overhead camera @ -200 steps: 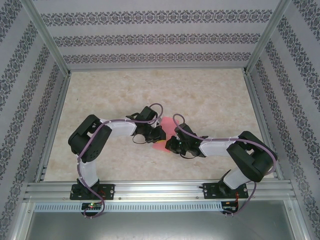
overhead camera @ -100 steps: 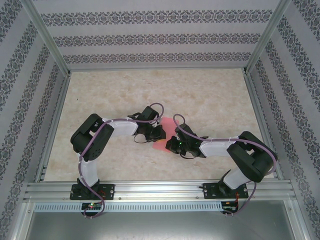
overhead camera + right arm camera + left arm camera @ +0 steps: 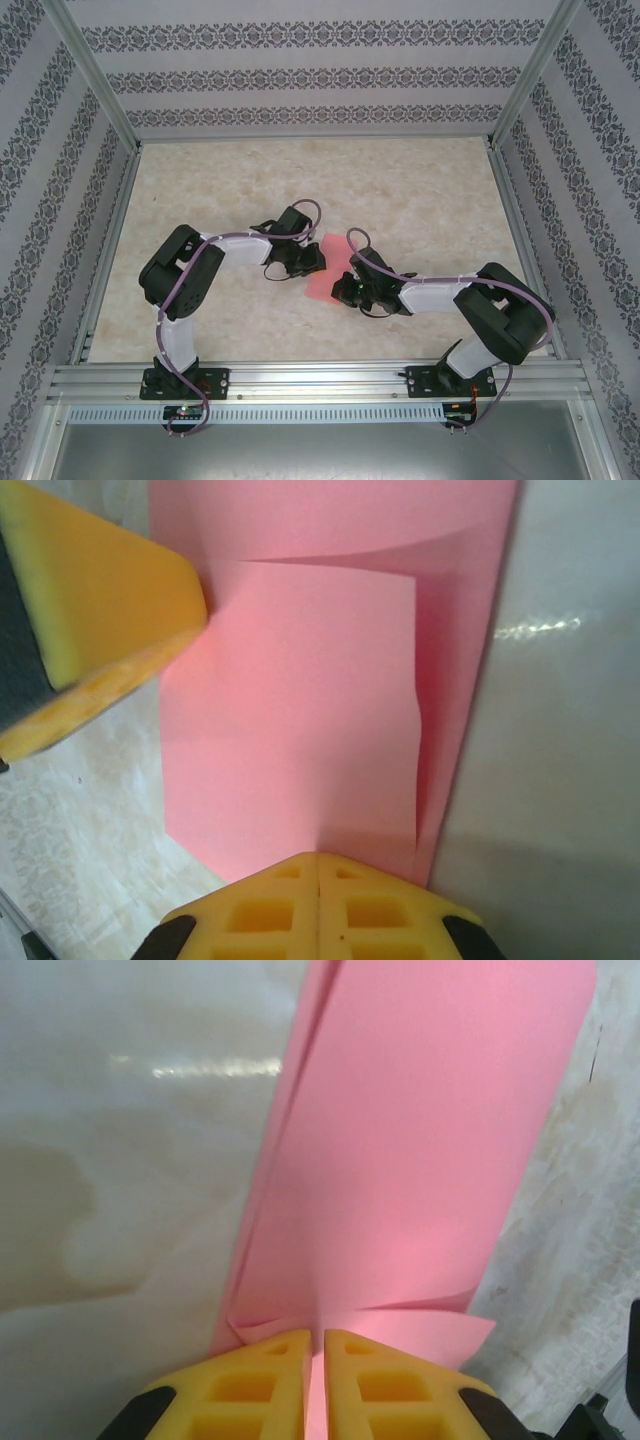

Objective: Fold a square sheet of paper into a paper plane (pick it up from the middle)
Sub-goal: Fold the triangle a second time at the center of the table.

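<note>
Pink paper sheet (image 3: 322,278) lies partly folded on the counter (image 3: 420,190) between my 2 hands, just ahead of the arm bases. In the left wrist view the paper sheet (image 3: 420,1140) stretches away from the camera as a long panel with a lengthwise crease along its left side. A small flap curls up at the near end, over the pale counter (image 3: 120,1160).

My left hand (image 3: 310,262) is slightly open at it: the yellow fingertips of the left hand (image 3: 315,1335) stand almost together, with pink showing in the thin slit between them.

My right hand (image 3: 345,290) comes in from the opposite side. In its wrist view the right hand (image 3: 317,858) has both fingertips pressed together on the near edge of the paper sheet (image 3: 300,710). A squarish layer lies folded over a longer one there. One yellow finger (image 3: 100,610) of the left hand touches the sheet at the upper left, and bare counter (image 3: 560,730) runs along the right.

Compared with 1 second ago, the left hand has drawn slightly left and away, more pink now shows between the hands, and the right arm has barely shifted.
</note>
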